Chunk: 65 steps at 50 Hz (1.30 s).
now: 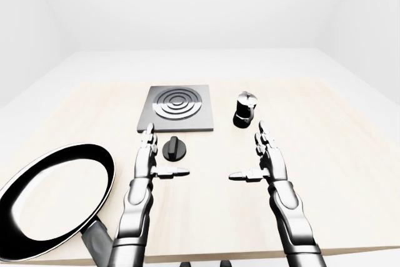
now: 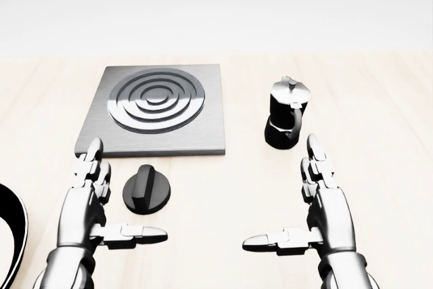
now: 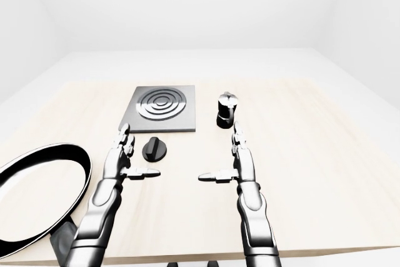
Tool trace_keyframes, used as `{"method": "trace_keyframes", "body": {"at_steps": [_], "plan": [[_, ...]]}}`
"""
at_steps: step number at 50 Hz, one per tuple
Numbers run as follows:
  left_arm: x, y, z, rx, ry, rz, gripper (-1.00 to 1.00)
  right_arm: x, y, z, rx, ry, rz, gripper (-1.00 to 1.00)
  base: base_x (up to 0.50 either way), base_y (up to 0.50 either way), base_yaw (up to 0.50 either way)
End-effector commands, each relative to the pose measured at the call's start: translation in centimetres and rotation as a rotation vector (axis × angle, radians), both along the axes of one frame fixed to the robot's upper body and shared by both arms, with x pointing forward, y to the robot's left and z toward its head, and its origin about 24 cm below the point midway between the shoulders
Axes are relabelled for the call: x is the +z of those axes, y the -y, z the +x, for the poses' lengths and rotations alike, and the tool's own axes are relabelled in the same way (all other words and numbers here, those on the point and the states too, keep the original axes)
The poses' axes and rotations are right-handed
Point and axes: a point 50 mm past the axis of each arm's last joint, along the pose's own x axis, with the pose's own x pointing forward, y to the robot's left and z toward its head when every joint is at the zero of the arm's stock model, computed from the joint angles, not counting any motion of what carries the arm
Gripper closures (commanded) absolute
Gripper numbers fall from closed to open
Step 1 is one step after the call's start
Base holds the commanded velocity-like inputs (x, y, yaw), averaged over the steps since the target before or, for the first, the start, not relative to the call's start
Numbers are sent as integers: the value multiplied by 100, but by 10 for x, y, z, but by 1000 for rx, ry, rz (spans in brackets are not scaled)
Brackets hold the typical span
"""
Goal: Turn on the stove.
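Presently on the pale wooden table (image 2: 379, 86), as catalogued from the head view unless noted:

1. Stove (image 2: 156, 109): square grey plate with concentric ring burner, upper left of centre, lying flat.

2. Knob (image 2: 146, 191): round black dial with a raised bar grip, just below the stove's lower edge, apart from it. The bar runs roughly top to bottom of the frame, slightly tilted.

3. Moka pot (image 2: 285, 120): black body, silver lid, upright, right of the stove and well apart from it, handle turned toward the bottom of the frame.

4. Frying pan (image 1: 53, 199): black with a pale rim, lower left of the left-eye view, handle pointing to the bottom edge; only a sliver of its rim shows at the head view's left edge.

5. Left hand (image 2: 91, 211): lower left, fingers spread, thumb stretched toward frame centre, holding nothing. It sits just left of the knob; the thumb lies below the knob. Contact with the knob is not visible.

6. Right hand (image 2: 318, 214): lower right, fingers spread, thumb stretched toward frame centre, holding nothing. Its fingertips point up at the moka pot, short of it.

Surround: plain white walls and floor beyond the table's upper edge.
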Motion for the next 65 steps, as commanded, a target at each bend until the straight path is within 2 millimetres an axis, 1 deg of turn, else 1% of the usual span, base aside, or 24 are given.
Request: {"method": "trace_keyframes", "body": {"at_steps": [1,9,29,35,40,44,48,65], "plan": [[-10,-3,6,8,-30,5,-100,1,0,0,-1,-2,0,-100,0,0,0],[-23,-1,8,2,-61,8,-100,0,0,0,0,-1,0,-100,0,0,0],[-34,4,7,-14,-110,19,-100,-1,0,0,0,0,0,-100,0,0,0],[-41,6,7,-23,-144,23,-100,-1,0,0,0,0,0,-100,0,0,0],[-40,9,7,-30,-137,27,-100,-1,0,0,0,1,0,-100,0,0,0],[-46,10,6,-37,-166,30,-100,0,0,-1,1,0,0,-100,0,0,0],[-44,13,5,-43,-156,32,-100,-1,0,-1,0,0,0,-100,0,0,0],[-53,21,4,-73,-197,43,-100,0,0,0,0,-2,0,-100,0,0,0]]}}
